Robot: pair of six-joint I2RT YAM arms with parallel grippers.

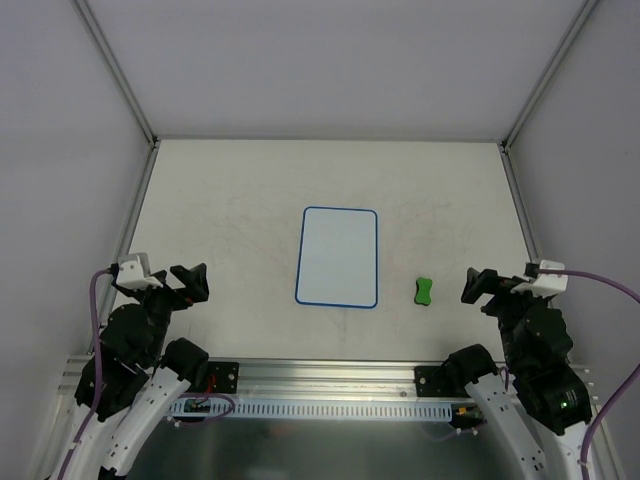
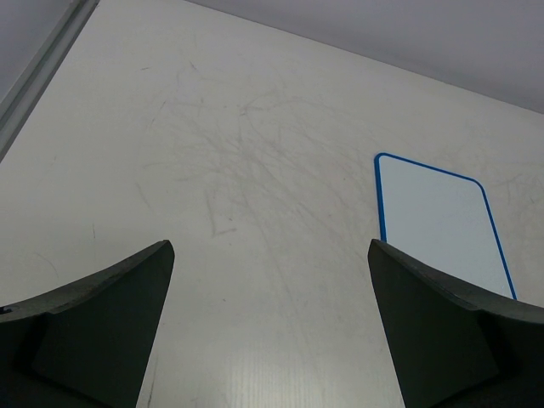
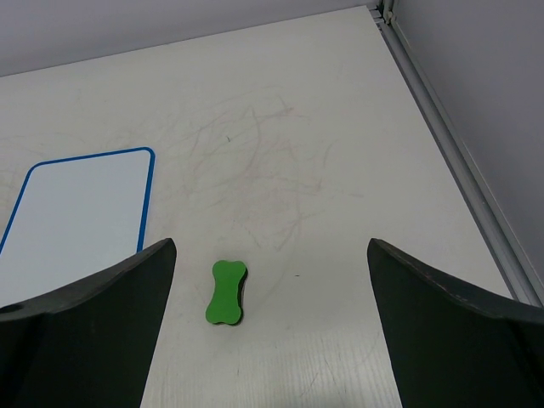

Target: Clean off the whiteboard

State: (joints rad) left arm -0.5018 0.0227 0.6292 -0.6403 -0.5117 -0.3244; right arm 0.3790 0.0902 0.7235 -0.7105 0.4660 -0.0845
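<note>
Scuffed white tabletop (image 1: 220,200) carries the whiteboard (image 1: 338,256) flat at its middle, plain-faced, a green eraser (image 1: 423,290) near its right side. Both the left jaws and the right jaws stand released, empty, well apart from it.

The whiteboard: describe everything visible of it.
The whiteboard is a small, thin white rectangle with a narrow blue rim and rounded corners, its surface smooth and glossy-looking, with no marks visible. It lies flat near the middle of the table, long sides running near to far. Only the table touches it; the green eraser lies apart on its right.
</note>
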